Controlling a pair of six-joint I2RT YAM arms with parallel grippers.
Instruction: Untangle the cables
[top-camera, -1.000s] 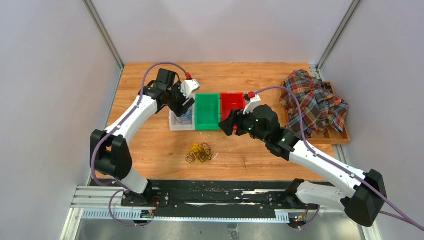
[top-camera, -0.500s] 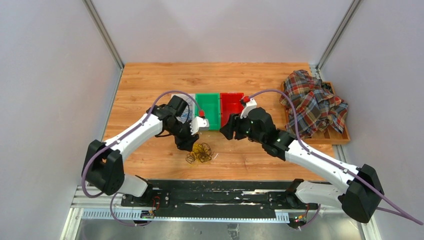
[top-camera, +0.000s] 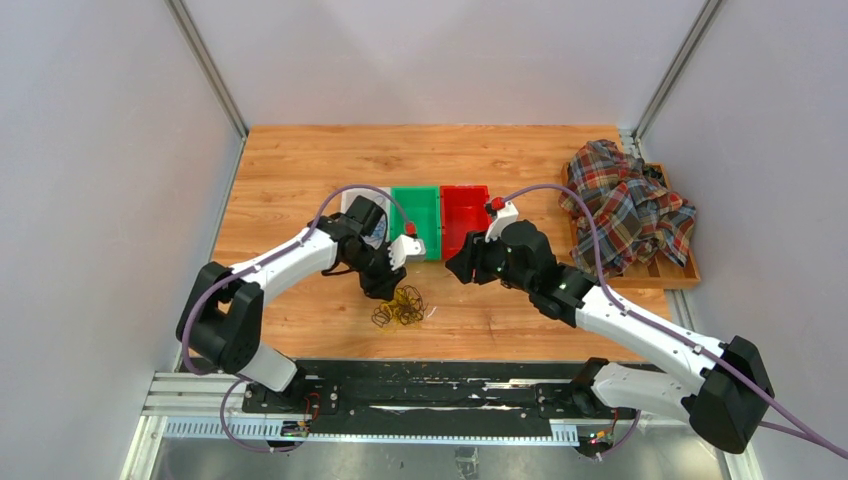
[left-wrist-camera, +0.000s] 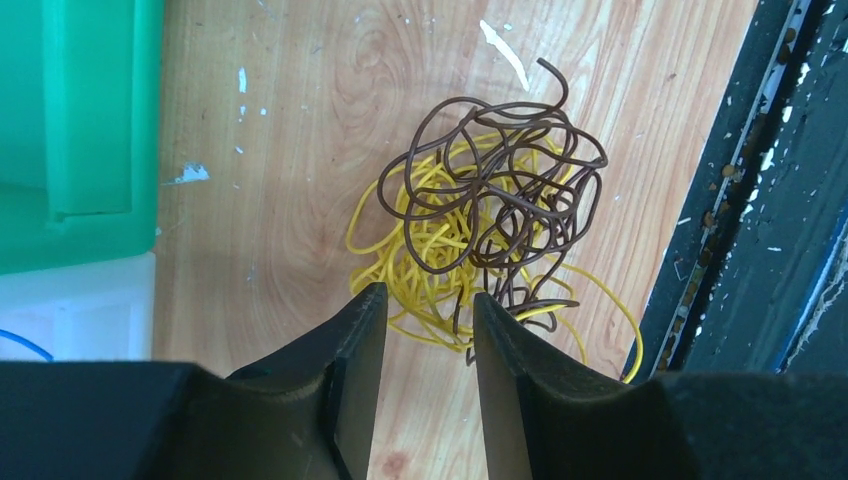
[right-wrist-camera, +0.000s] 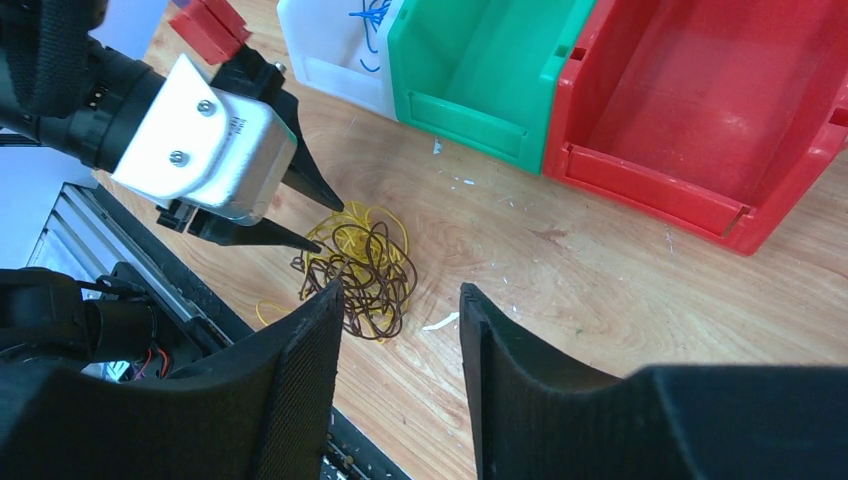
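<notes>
Lately off the white bin (right-wrist-camera: 330, 45) at the back and down in front of it: left gripper (left-wrist-camera: 425, 295), fingers parted with bare wood showing between them, clamping nothing, tips poised right at the left edge of the tangled cables (left-wrist-camera: 480, 210). Same spot as a second ago for that tangle, on the surface (top-camera: 300, 160) in front of the bins and close to the black rail (top-camera: 430, 385) along the near edge. Further right, right gripper (right-wrist-camera: 400, 290), drawn a little nearer since a second ago, likewise spread and empty, hanging to the right of the tangle and apart from it. Counting now, left to right: one knot of yellow and dark brown strands, with the number of separate strands in it impossible to tell; several blue strands (right-wrist-camera: 372, 12) lying apart inside the white bin; three bins side by side in a row, white, then green bin (top-camera: 415, 215), then red bin (top-camera: 462, 215); two grippers; and at far right one plaid cloth (top-camera: 625, 205) heaped on one wooden tray (top-camera: 680, 275).
</notes>
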